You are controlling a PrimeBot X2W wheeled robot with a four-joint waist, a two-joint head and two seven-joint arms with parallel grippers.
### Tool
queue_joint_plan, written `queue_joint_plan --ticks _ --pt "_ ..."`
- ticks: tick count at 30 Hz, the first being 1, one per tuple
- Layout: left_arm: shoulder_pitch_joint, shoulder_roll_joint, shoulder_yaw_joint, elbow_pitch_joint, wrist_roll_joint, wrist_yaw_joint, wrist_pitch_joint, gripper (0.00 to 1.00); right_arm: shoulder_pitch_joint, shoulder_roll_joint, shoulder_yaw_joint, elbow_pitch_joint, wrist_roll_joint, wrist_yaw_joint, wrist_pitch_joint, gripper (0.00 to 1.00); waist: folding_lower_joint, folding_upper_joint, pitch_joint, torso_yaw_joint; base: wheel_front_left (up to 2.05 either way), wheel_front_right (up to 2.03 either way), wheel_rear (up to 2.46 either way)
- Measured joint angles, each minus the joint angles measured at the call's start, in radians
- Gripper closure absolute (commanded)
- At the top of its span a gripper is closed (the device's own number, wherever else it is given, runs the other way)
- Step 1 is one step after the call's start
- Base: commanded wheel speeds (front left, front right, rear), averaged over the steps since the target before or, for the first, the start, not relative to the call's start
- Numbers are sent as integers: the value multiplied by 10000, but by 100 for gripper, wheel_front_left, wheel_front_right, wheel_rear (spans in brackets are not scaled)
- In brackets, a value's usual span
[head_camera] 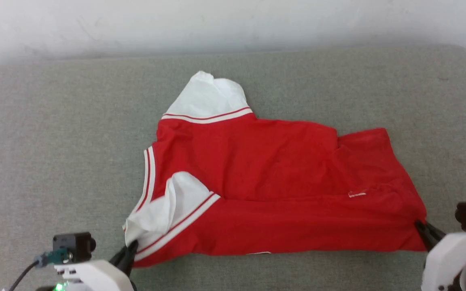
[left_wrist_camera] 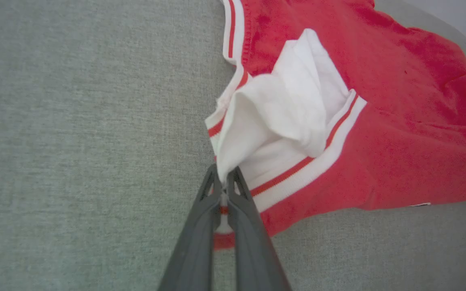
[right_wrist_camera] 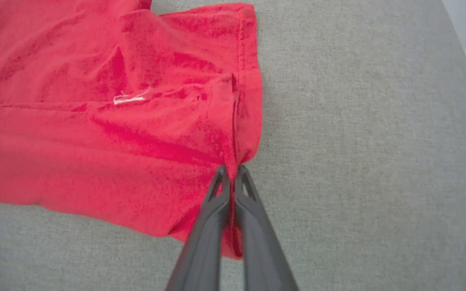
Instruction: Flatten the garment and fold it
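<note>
The garment (head_camera: pixel 281 190) (a red T-shirt with white sleeves) lies rumpled and doubled over on itself, stretched between the two grippers. At its left end the left gripper (left_wrist_camera: pixel 225 174) has its fingers pressed together on the bunched corner of a white sleeve (left_wrist_camera: pixel 285 109). The sleeve's striped cuff (left_wrist_camera: pixel 310 161) runs just right of the fingertips. A second white sleeve (head_camera: pixel 208 99) sticks out well beyond them, on the far side. Further right, a small white thread (head_camera: pixel 356 195) sits on the red cloth, ahead and to the left of the right gripper (right_wrist_camera: pixel 229 171), whose fingers are pinched on the corner of the hem (right_wrist_camera: pixel 249 81). Everything rests on a grey fabric cushion (head_camera: pixel 55 141), with a pale wall (head_camera: pixel 217 24) behind it.
</note>
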Motion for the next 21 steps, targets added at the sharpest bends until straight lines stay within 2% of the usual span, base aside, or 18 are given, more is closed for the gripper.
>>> queue_joint_plan --ticks 6,14,21 --pt "1018 35 146 -775 -272 347 132 100 897 69 -301 -663 100 0 554 100 -1 0 -474 86 0 0 0" --pt "2155 102 -174 -1139 -717 334 629 100 1894 157 -644 -1016 174 0 1440 100 -1 0 -728 271 0 0 0" --pt "2151 23 -224 -779 -800 336 658 100 2162 257 -629 -828 161 0 1616 100 -1 0 -845 351 0 0 0"
